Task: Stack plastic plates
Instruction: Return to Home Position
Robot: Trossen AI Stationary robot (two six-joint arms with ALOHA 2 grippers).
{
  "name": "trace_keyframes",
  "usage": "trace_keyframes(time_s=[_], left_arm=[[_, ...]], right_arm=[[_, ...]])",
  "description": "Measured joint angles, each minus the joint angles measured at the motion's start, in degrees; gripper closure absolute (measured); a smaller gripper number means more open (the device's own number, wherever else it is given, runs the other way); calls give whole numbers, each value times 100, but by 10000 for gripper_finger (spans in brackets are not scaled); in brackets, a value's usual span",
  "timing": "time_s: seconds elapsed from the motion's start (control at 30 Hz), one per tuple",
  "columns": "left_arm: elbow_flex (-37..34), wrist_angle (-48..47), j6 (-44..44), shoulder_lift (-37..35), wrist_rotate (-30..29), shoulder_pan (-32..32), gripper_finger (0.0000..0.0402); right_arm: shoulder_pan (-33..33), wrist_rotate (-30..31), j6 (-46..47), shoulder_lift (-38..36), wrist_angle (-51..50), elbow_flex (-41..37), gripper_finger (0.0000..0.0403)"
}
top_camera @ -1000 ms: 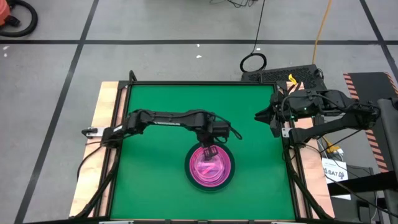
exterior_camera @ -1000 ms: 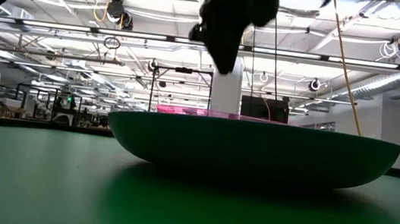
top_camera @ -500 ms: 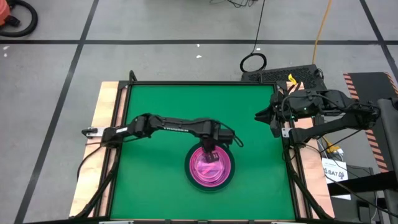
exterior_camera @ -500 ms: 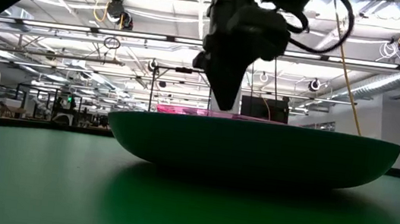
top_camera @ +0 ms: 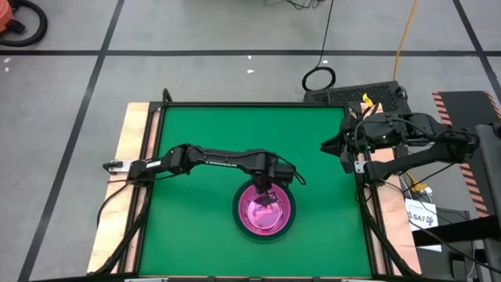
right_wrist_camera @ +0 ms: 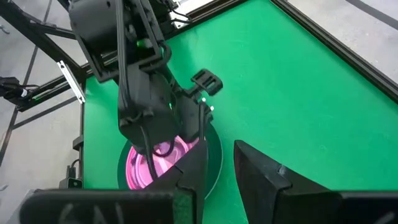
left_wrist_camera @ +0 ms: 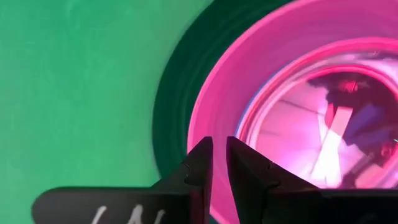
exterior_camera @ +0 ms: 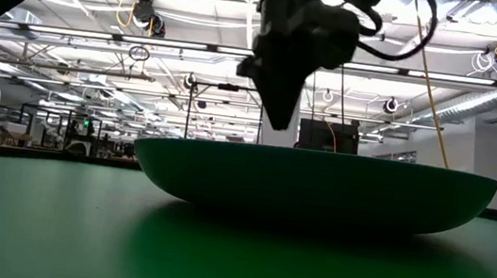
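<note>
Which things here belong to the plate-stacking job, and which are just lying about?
Job: dark green plate, pink plates stacked in it, left gripper above them, right gripper at the table's right edge.
Lying about: cable coil, yellow cable and orange object, all on the floor.

Pink plates (right_wrist_camera: 142,167), nested in a dark green plate (right_wrist_camera: 214,140) on a green table (right_wrist_camera: 298,81), are overhung by the left arm (right_wrist_camera: 146,93); the right gripper's (right_wrist_camera: 219,154) fingers are held slightly apart.

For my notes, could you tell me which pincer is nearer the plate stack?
Left. The left pincer hangs over the plate stack; the right pincer sits apart at the table's right edge.
</note>
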Motion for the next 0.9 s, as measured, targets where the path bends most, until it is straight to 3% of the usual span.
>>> trace_keyframes(time_s=[0.23, 0.4, 0.5, 0.6, 0.9], left_arm=[[-8, 82, -249, -722, -63, 102, 351], [2, 583, 506, -1647, -438, 102, 366], [2, 811, 1079, -2211, -663, 70, 393], [13, 835, 1395, -2654, -880, 66, 394], [6, 781, 1233, -3381, -910, -32, 395]], right_arm=[[-1, -12, -76, 0, 78, -1, 330], [1, -25, -432, 0, 297, 2, 346], [-1, -27, -791, 0, 425, 1, 372], [0, -22, -1124, 0, 564, 0, 397], [-1, -34, -2738, 15, 1426, 2, 402]])
